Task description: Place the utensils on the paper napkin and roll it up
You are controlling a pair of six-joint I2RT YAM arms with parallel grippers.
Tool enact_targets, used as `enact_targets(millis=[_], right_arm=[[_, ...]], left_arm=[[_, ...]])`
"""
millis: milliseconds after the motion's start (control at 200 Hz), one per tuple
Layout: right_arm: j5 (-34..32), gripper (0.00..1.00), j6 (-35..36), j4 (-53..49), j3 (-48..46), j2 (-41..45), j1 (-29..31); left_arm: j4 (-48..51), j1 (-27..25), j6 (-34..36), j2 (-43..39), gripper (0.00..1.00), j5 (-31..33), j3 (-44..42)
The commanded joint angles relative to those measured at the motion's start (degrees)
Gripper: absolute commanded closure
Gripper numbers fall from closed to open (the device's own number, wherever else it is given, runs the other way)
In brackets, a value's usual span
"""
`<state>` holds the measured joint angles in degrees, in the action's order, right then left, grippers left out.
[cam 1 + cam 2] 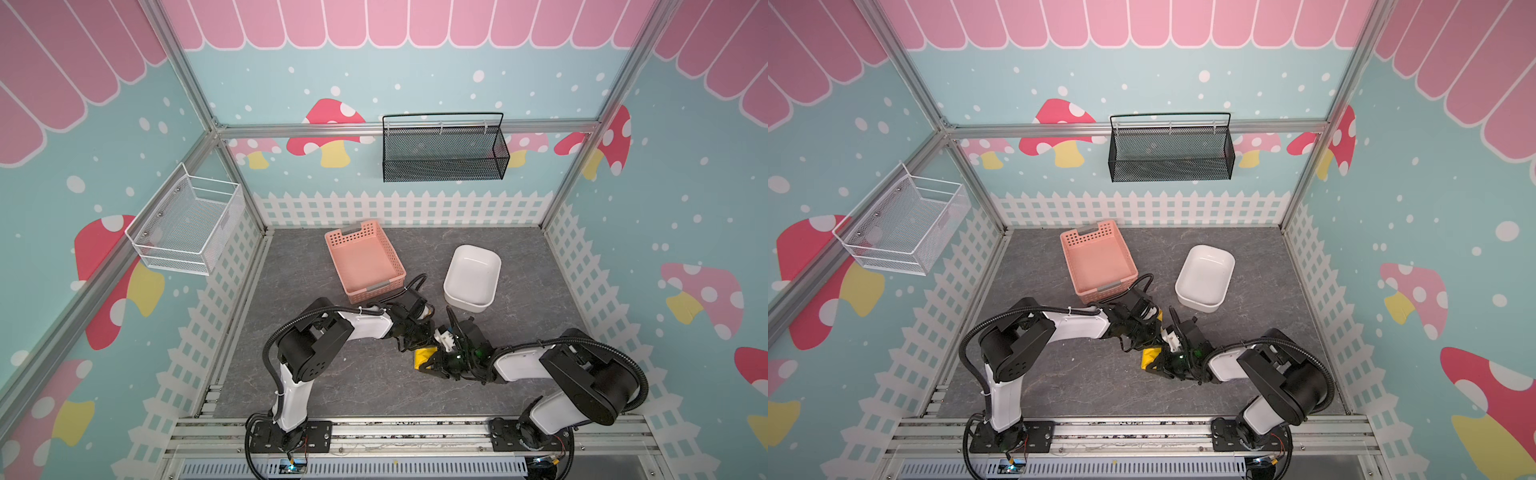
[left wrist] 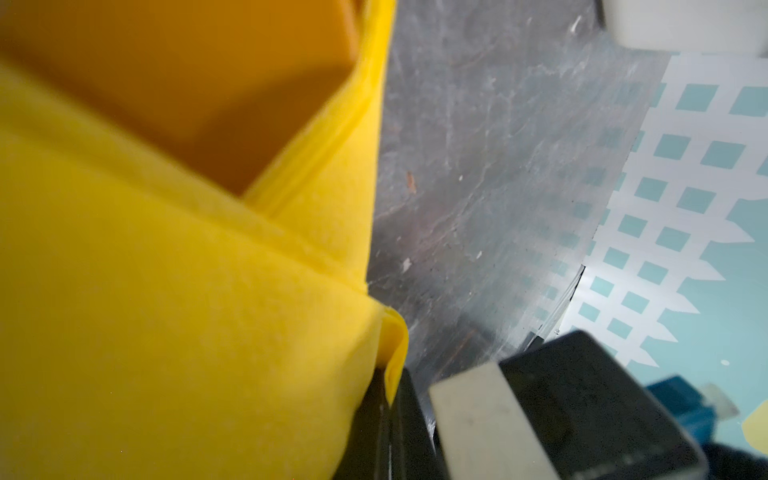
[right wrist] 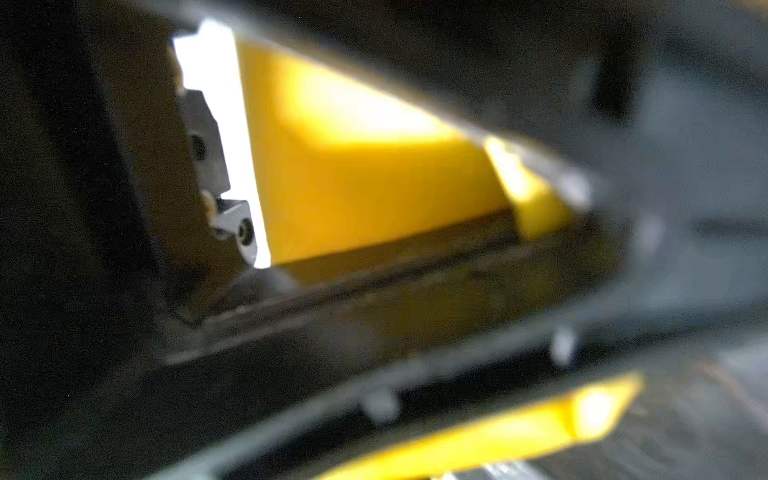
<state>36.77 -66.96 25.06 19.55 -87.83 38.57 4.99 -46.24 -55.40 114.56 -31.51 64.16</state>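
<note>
One paper napkin (image 1: pixel 423 356), yellow, folded into a bundle, lies front-centre on the grey tabletop (image 1: pixel 332 374), short of the pink basket (image 1: pixel 365 266) and white tub (image 1: pixel 471 276). Right gripper (image 1: pixel 432 366): closed on the bundle. Left gripper (image 1: pixel 418 340): closed, against the napkin; hold unclear.

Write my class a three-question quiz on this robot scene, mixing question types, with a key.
1. True or false: the pink perforated plastic basket holds orange cutlery.
2. Where is the folded yellow paper napkin? A in the white wire wall basket; B at the jaws of both arms; C in the black mesh wall basket.
3. Name the container right of the pink basket on the grey table.
Key: 1 false; 2 B; 3 the white rounded tub.
</note>
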Motion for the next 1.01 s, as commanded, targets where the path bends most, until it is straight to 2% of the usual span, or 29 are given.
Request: enact_targets(millis=[0,85,405,605,831,1001], right_arm=[[-3.6,1.00,0.9,-9.2,-1.0,-1.4,0.7],[-3.6,0.98,1.0,-10.6,-1.2,1.0,0.7],[-5.6,0.78,-2.8,-15.5,-3.5,17.7,-1.3],[-4.7,0.66,-3.8,-15.1,-2.1,19.4,-2.5],[-4.9,0.64,-4.3,-14.0,-0.2,16.0,-3.4],[-4.3,0.70,-5.2,-11.5,-0.2,14.7,-3.9]], left_arm=[[-4.1,-0.9,-1.0,3.3,0.97,0.5,-0.1],[-4.0,-0.9,-0.9,3.5,0.97,1.2,-0.8],[-4.4,-0.5,-0.7,4.4,0.97,1.5,-1.9],[-4.5,-0.5,-0.7,4.5,0.97,1.4,-2.1],[-4.8,-0.4,-0.9,4.3,0.96,1.9,-2.6],[-5.3,-0.2,-1.3,4.1,0.97,2.1,-3.3]])
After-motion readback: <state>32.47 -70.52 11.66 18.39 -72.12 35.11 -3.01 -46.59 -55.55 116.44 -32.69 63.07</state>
